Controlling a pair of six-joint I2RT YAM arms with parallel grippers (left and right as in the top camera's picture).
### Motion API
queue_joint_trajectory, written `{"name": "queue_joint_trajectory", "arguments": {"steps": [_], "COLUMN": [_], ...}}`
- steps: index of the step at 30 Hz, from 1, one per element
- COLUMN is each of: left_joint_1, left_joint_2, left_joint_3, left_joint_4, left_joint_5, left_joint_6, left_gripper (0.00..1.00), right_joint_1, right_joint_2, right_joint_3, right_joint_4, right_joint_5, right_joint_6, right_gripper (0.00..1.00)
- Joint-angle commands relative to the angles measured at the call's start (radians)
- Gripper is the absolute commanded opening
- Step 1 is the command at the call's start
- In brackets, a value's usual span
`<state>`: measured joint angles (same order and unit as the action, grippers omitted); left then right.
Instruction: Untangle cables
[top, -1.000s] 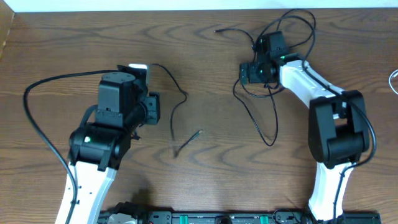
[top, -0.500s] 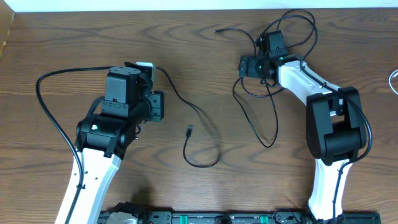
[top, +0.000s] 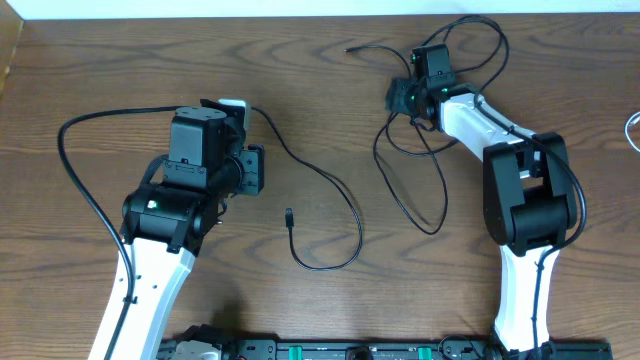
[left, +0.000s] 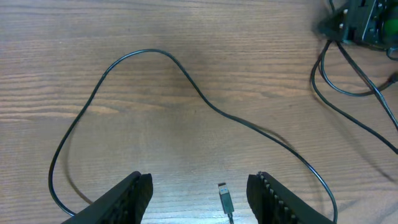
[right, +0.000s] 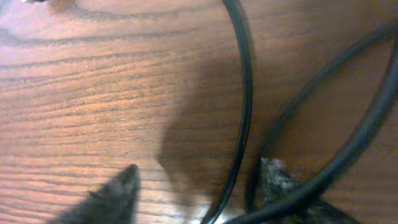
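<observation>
your right tool (right: 193, 190) has narrowed over the tangled cables (right: 244, 93), though the blur hides any grip, while one cord (left: 149, 51) now lies freed beside your open, empty left tool (left: 199, 186), leaving that knot.

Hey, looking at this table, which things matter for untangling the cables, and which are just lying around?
For the job: loose black cable, its plug end, tangled black cables.
Just there: thick black wire fixed to the left arm, wooden table.
</observation>
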<state>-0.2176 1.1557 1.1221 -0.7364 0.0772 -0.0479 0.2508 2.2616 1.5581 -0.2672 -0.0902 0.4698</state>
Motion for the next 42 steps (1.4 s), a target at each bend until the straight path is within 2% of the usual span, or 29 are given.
{"name": "queue_joint_trajectory", "arguments": {"steps": [1,11,16,19,23,24,28,40,42], "left_joint_1": [0.002,0.002,0.002,0.002,0.002,0.002,0.002,0.002,0.002], "left_joint_2": [0.000,-0.001,-0.001,-0.001,-0.001,-0.001,-0.001,-0.001,-0.001], "left_joint_3": [0.007,0.007,0.007,0.007,0.007,0.007,0.007,0.007,0.007], "left_joint_4": [0.000,0.000,0.000,0.000,0.000,0.000,-0.001,0.000,0.000], "left_joint_5": [0.010,0.010,0.010,0.010,0.010,0.010,0.010,0.010,0.010], "left_joint_6": [0.007,0.007,0.006,0.007,0.006,0.006,0.006,0.006,0.006], "left_gripper": [0.55,0.55,0.55,0.55,0.55,0.55,0.55,0.55,0.55], "right_joint_1": [0.019,0.019,0.018,0.015,0.010,0.008,0.006,0.008,0.008], "right_joint_2": [0.140,0.140,0.140,0.140,0.141,0.141,0.142,0.142,0.142], "right_joint_3": [-0.082,-0.082,-0.082,-0.082,-0.082,-0.082,-0.082,-0.082,-0.082], "right_joint_4": [-0.097,-0.248,-0.332,-0.360,-0.368,-0.364,-0.342,-0.168,-0.145], "right_joint_5": [-0.057,0.040,0.066,0.074,0.085,0.089,0.091,-0.012,-0.033], "right_joint_6": [0.042,0.042,0.042,0.042,0.027,0.026,0.026,-0.023,-0.023], "right_gripper": [0.45,0.44,0.36,0.29,0.27,0.25,0.01,0.03,0.28]}}
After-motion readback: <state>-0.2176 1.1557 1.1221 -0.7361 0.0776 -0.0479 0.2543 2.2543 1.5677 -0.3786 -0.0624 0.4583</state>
